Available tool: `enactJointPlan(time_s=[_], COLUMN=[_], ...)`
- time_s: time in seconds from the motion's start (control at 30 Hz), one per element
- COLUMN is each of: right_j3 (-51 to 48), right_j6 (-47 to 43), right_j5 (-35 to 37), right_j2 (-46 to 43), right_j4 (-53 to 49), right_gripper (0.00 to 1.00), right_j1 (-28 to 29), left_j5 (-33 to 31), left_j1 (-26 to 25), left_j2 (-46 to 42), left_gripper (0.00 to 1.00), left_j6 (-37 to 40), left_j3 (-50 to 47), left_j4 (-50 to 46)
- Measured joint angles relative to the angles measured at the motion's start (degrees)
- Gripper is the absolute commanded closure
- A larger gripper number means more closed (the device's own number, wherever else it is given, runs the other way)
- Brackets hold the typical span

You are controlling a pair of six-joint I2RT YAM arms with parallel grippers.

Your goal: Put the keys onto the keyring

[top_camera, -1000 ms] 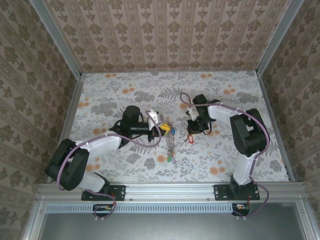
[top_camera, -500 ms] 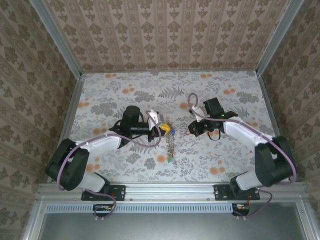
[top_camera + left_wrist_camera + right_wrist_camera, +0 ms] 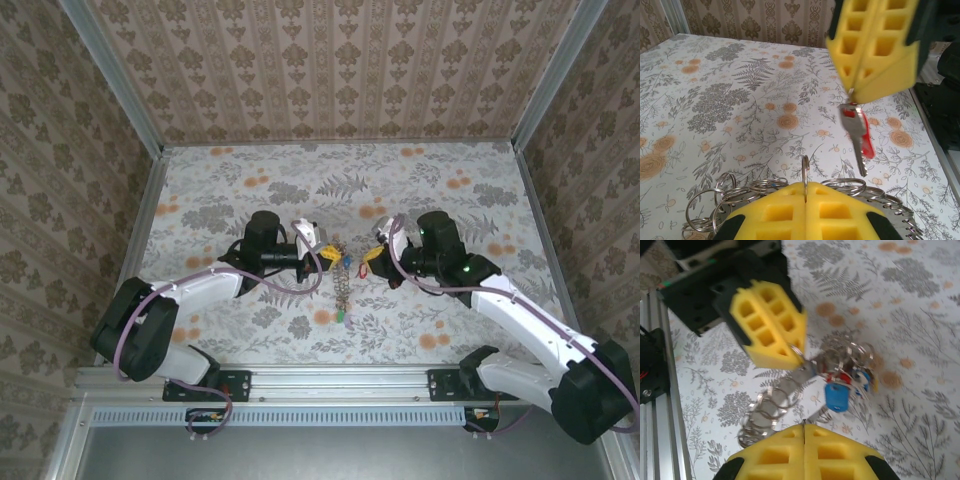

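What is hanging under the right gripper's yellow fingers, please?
A red-tagged key hangs below the right gripper, pinched at its top. Whatever part sits between the shut jaws is covered.

Keyring (image 3: pixel 342 285) in left claw (image 3: pixel 326 256) and key (image 3: pixel 855 131) in right claw (image 3: pixel 373 254)

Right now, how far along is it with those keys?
Done: the left gripper pinches a loop of the keyring upright, and the right gripper holds the red-tagged key. In hand: that key dangles near the loop, not touching. Left: threading it on. A blue tag sits in the bunch; whether threaded, unclear.
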Motion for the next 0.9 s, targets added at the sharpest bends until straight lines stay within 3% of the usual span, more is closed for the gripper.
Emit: enactJointPlan(time_s=[0.17, 0.4, 0.9], right_j3=[0.0, 1.8, 5.9], right_j6=[-2.1, -3.4, -4.5], right_j5=[3.2, 7.2, 5.9], right_j2=[0.2, 4.3, 9.3], right_j4=[1.2, 3.7, 5.9], right_gripper=[1.0, 1.0, 1.0], right_j1=[4.4, 5.5, 5.6], left_j5=[0.0, 0.0, -0.2], left_j1=[0.0, -0.2, -0.4], left_j2=[0.0, 0.1, 0.2], left_gripper=[1.0, 1.0, 1.0], left_j6=[-0.3, -0.4, -0.4], left_j3=[0.0, -0.5, -0.9], left_j4=[0.9, 1.0, 1.9])
